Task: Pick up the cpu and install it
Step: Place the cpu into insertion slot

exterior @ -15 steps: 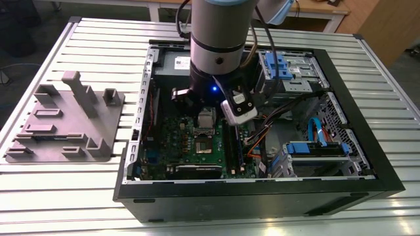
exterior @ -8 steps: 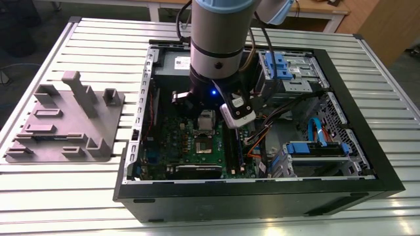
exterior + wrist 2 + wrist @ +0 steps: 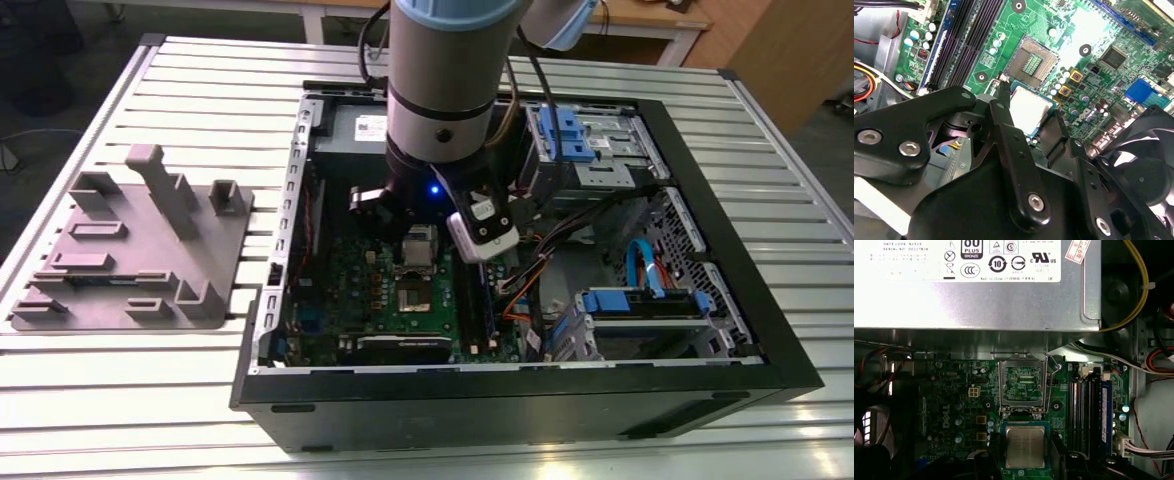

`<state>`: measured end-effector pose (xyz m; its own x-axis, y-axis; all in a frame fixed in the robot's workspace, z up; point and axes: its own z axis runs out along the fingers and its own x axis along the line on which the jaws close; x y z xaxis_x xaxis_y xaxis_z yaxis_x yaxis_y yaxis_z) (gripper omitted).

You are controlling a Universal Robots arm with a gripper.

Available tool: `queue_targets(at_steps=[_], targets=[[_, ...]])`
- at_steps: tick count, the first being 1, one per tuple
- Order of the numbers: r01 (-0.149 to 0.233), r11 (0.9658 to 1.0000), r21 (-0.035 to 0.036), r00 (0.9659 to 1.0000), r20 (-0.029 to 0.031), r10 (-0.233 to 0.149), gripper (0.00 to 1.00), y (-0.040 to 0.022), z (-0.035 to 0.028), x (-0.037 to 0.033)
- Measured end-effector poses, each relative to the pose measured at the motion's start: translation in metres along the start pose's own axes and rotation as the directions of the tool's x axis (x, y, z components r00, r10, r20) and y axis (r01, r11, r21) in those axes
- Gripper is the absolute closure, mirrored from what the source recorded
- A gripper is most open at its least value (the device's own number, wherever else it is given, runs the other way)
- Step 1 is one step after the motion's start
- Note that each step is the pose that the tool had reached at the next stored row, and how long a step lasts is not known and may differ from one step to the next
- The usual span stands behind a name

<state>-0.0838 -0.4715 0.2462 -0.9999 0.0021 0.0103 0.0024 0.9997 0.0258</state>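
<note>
Second wrist view: catches the cpu [image 3: 1030, 106], pale silvery top up, pinched by two opposite edges between the black fingers [image 3: 1004, 117] of the gripper [image 3: 1029, 112], clamped tight on it. Holds it level over the green motherboard [image 3: 1019, 25], just beside the open socket [image 3: 1032, 62] and not seated in it. Leaves the socket's square field of contacts bare, with a black fan [image 3: 1149, 175] off at the board's edge. In the first wrist view, shows the cpu [image 3: 1025, 447] with a green rim around its metal lid and dark fingers [image 3: 993, 455] against two opposite sides; puts the socket [image 3: 1021, 382] right next to it, the dark memory slots [image 3: 1084, 407] alongside the socket, and the silvery power supply box [image 3: 979, 295] past the board's edge. In the exterior view, finds the gripper [image 3: 420, 250] low inside the open computer case [image 3: 534, 410], over the motherboard [image 3: 354, 285], beneath the upright grey arm [image 3: 447, 90] with its pale blue collar. Sets the case on its side on the slatted metal worktop [image 3: 134, 400], with drive bays [image 3: 574, 130] bearing blue tabs toward the exterior view's right. Has a grey plastic fixture plate [image 3: 134, 255] flat on the worktop just beside the case, at the exterior view's left, several upright blocks rising from it.
</note>
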Motion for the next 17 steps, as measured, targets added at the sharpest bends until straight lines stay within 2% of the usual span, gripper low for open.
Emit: queue_targets(at_steps=[5,12,13,15,17], targets=[[0.0,1.0,-0.0003,1.0,0.0001,0.0,0.53,0.0,0.0006,0.0],[0.0,1.0,0.0002,1.0,0.0,0.0,0.53,-0.0004,0.0111,0.0],[0.0,1.0,0.002,1.0,0.0001,0.0,0.53,-0.0005,0.0117,0.0],[0.0,0.9999,0.0107,1.0,0.0,0.0,0.53,-0.0007,0.0128,-0.0001],[0.002,0.9999,0.0143,1.0,-0.0001,-0.002,0.53,-0.0009,0.0143,-0.0002]])
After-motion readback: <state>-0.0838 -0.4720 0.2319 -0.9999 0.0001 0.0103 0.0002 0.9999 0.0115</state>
